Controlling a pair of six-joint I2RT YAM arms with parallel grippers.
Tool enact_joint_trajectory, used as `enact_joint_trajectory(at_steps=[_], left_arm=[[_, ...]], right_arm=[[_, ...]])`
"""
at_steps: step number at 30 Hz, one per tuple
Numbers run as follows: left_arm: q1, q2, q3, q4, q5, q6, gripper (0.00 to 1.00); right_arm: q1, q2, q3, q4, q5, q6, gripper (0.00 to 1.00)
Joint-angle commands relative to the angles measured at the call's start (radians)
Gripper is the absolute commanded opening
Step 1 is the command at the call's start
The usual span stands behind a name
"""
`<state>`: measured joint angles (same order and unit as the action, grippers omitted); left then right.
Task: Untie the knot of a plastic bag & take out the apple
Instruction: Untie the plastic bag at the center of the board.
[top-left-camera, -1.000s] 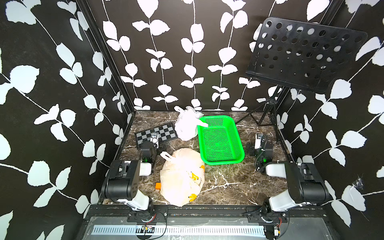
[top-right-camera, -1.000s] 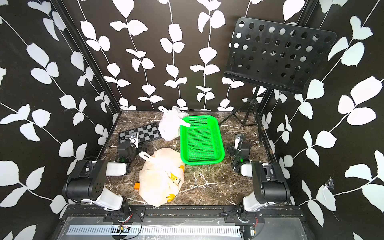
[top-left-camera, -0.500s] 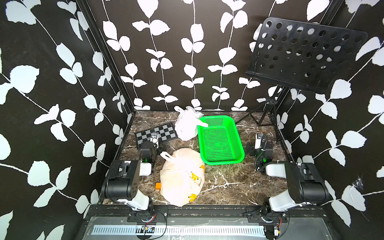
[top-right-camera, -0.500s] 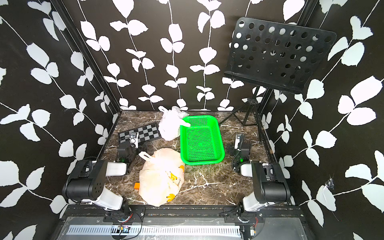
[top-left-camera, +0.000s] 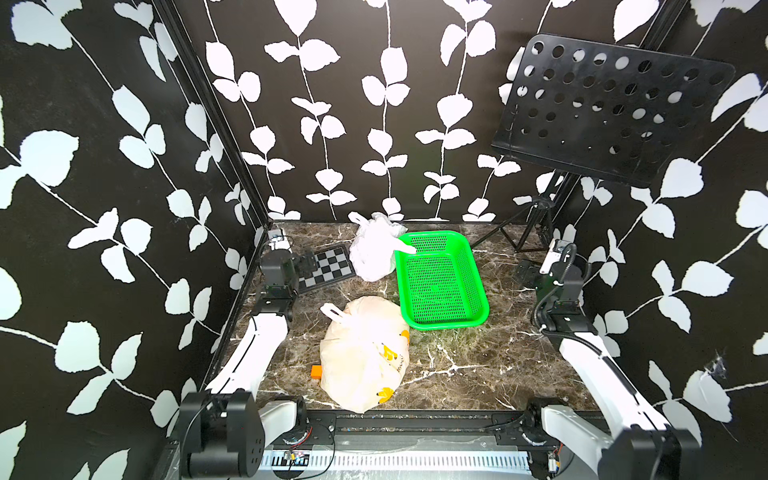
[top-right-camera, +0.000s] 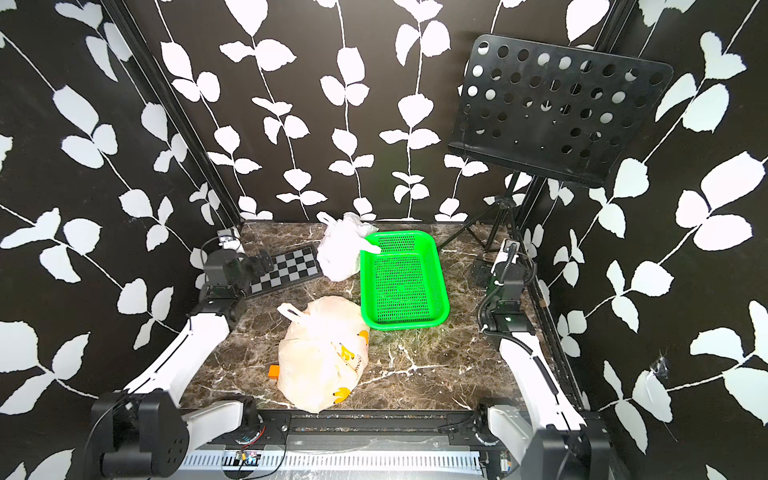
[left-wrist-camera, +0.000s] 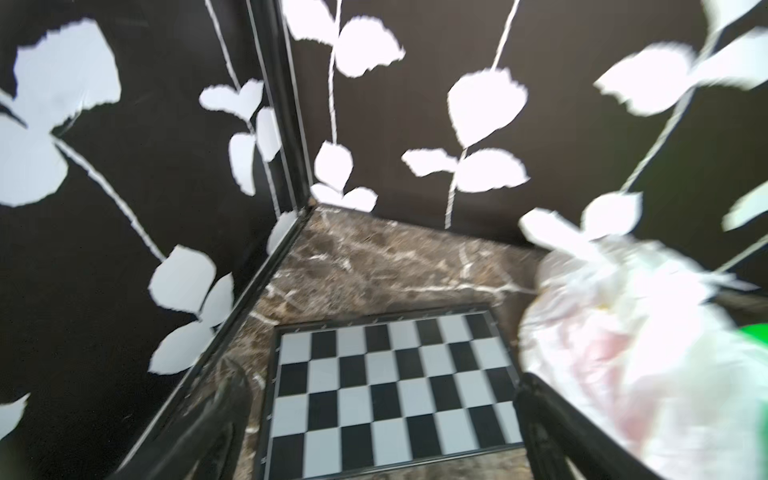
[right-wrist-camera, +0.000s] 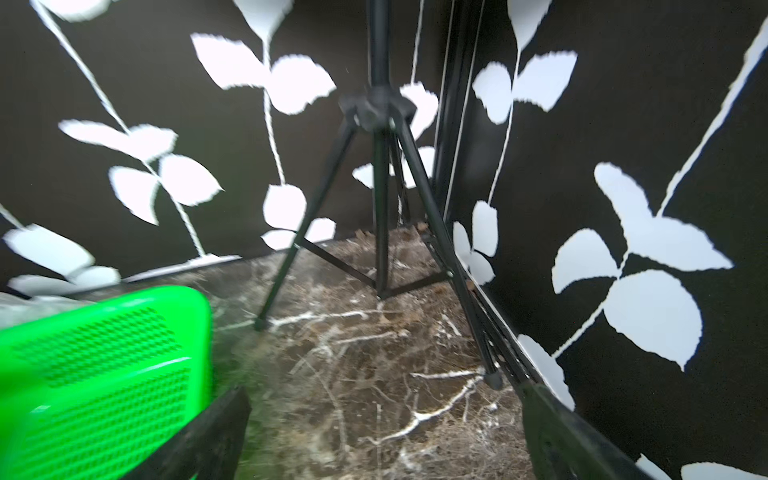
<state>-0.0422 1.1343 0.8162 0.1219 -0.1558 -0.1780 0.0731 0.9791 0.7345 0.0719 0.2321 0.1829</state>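
Note:
A cream plastic bag (top-left-camera: 361, 353) with yellow print lies at the front centre in both top views (top-right-camera: 322, 353), its tied handles (top-left-camera: 334, 312) pointing to the back left. A white plastic bag (top-left-camera: 374, 253) with a knotted top stands at the back beside the basket; the left wrist view shows this white bag (left-wrist-camera: 631, 340) with a faint pink tint inside. The apple is hidden. My left gripper (top-left-camera: 308, 262) is open above the chessboard (left-wrist-camera: 386, 386), to the left of the white bag. My right gripper (top-left-camera: 524, 272) is open over bare table near the right wall, holding nothing.
A green perforated basket (top-left-camera: 440, 278) sits right of centre, its corner (right-wrist-camera: 104, 365) near my right gripper. A black music stand's tripod (right-wrist-camera: 380, 187) fills the back right corner, its perforated desk (top-left-camera: 606, 112) overhead. A small orange piece (top-left-camera: 316, 371) lies against the cream bag.
Both arms have clearly moved, the grippers outward and further back along their side walls, and the wrist views are blurred. Bags and basket stay where they were.

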Motion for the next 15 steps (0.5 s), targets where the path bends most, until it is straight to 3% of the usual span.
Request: enact_joint_trajectory(at_steps=[1, 3, 8, 12, 15], left_arm=[[-0.014, -0.016, 0.058, -0.194, 0.234, -0.112, 0.97], [-0.072, 0.010, 0.104, -0.242, 0.302, -0.112, 0.94], [-0.276, 0.109, 0.260, -0.503, 0.285, -0.020, 0.90], [-0.344, 0.109, 0.343, -0.794, 0.214, 0.012, 0.85], [-0.363, 0.031, 0.330, -0.936, 0.171, 0.009, 0.84]], right_arm=[[0.106, 0.024, 0.087, -0.298, -0.036, 0.049, 0.97], [0.178, 0.086, 0.144, -0.379, -0.060, 0.050, 0.94], [0.358, 0.246, 0.276, -0.518, -0.130, -0.009, 0.90], [0.502, 0.298, 0.299, -0.470, -0.281, -0.040, 0.88], [0.577, 0.346, 0.311, -0.394, -0.395, -0.079, 0.87]])
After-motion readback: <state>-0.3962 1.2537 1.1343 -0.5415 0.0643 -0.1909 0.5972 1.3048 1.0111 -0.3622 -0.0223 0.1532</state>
